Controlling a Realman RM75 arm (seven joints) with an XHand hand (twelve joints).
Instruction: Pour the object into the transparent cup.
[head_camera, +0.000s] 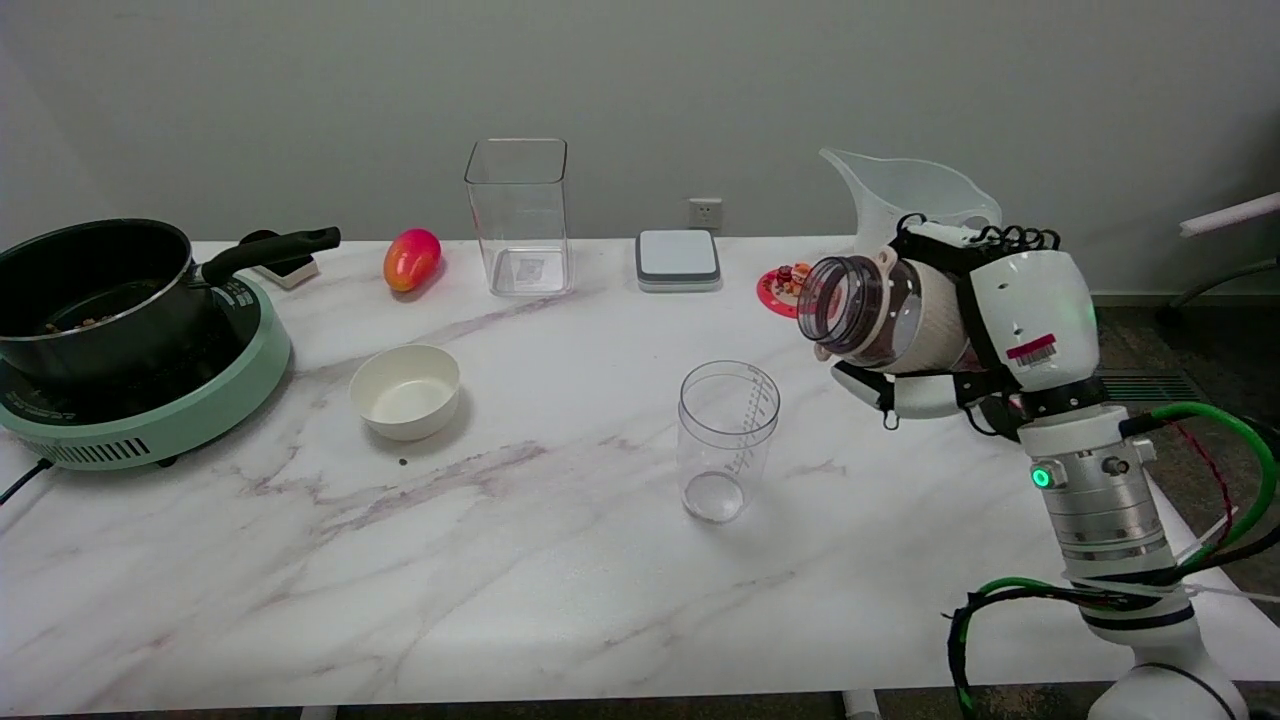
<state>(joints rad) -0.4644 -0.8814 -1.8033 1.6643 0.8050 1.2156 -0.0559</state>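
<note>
The setting is a robot test room staged as a kitchen: a marble-patterned table against a bare grey wall with a wall socket carries an induction hob, black saucepan and white bowl.

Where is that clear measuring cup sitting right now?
In the head view the transparent cup stands upright right of the table's middle, right of the white bowl, below and left of the tilted jar held in the robot hand.

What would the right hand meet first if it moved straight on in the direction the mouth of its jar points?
Probably nothing close: the right hand holds the jar tilted, mouth facing left, above and to the right of the transparent cup. That line seems to pass over the cup; depth is unclear.
</note>
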